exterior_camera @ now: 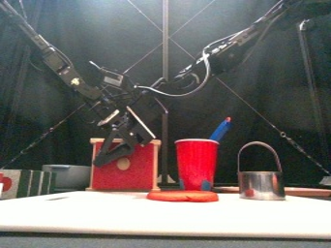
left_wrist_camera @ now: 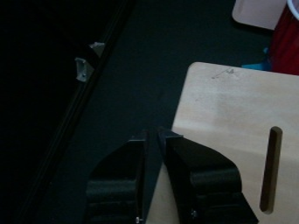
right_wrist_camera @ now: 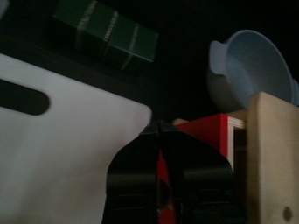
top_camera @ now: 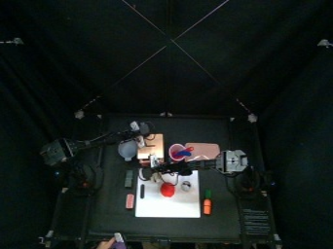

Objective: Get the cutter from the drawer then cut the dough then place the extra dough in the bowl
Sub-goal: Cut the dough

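By the wooden box [left_wrist_camera: 228, 114] hangs the left gripper [left_wrist_camera: 155, 136], closed, empty — right gripper [right_wrist_camera: 159, 131] closed at its drawer [right_wrist_camera: 211, 131].

1. Right gripper [right_wrist_camera: 160, 133]: two black jaws rise from the bottom centre of the frame. They are pressed together with only a thin slit between them, and a red streak shows in the slit.
2. Drawer front [right_wrist_camera: 212, 131]: red, right of centre, just beside the jaw tips. Contact cannot be confirmed.
3. Wooden box [right_wrist_camera: 275, 157]: pale, lower right of the frame, adjoining the drawer front.
4. Bowl [right_wrist_camera: 251, 70]: blue-grey, upper right, above the wooden box. Two small handles show on its rim.
5. Cutting board [right_wrist_camera: 70, 149]: white, covering the left and lower left.
6. Sushi roll [right_wrist_camera: 107, 33]: dark green blocks, upper left, above the cutting board.
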